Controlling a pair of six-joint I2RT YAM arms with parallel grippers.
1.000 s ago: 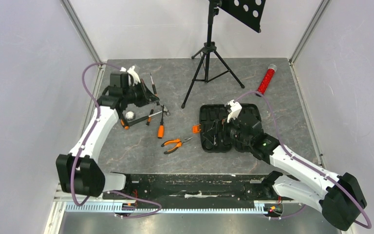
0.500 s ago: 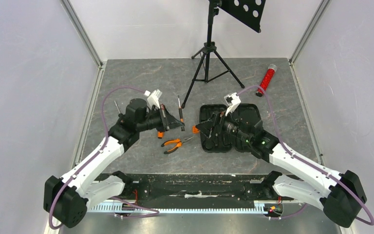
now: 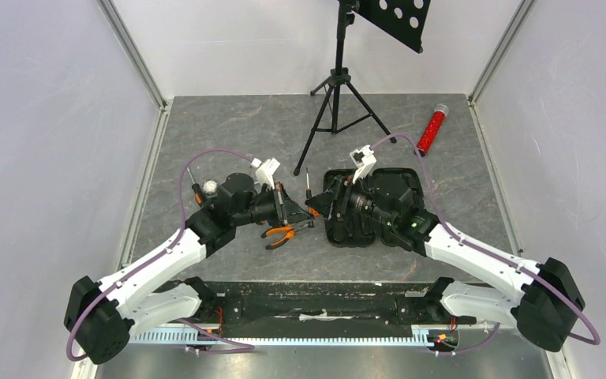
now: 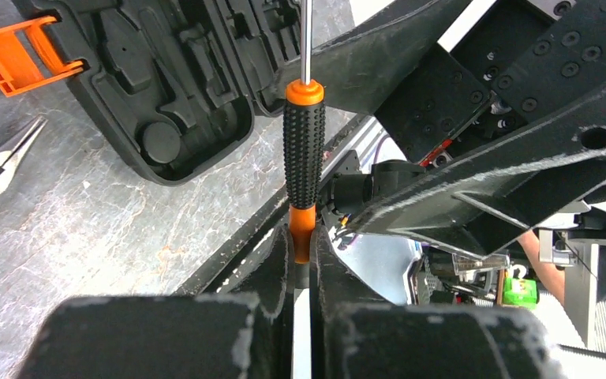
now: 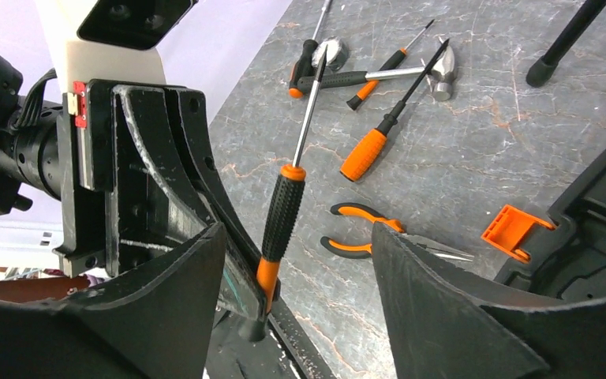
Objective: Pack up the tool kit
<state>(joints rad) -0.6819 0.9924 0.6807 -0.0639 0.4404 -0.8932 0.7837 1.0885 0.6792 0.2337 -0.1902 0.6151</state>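
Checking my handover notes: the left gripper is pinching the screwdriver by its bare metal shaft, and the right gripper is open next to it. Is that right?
Not quite. The left gripper pinches the screwdriver by the orange butt end of its handle, not by the metal shaft, which points away free. The left wrist view shows this. The right gripper is indeed open beside it.

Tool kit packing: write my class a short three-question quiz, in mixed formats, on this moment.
1. True or false: the left tool is shut on a screwdriver.
2. The case is: A open, B latched shut, C standing on edge.
3. Fill in: the pliers lie on the ____.
Key: 1 true; 2 A; 3 table.
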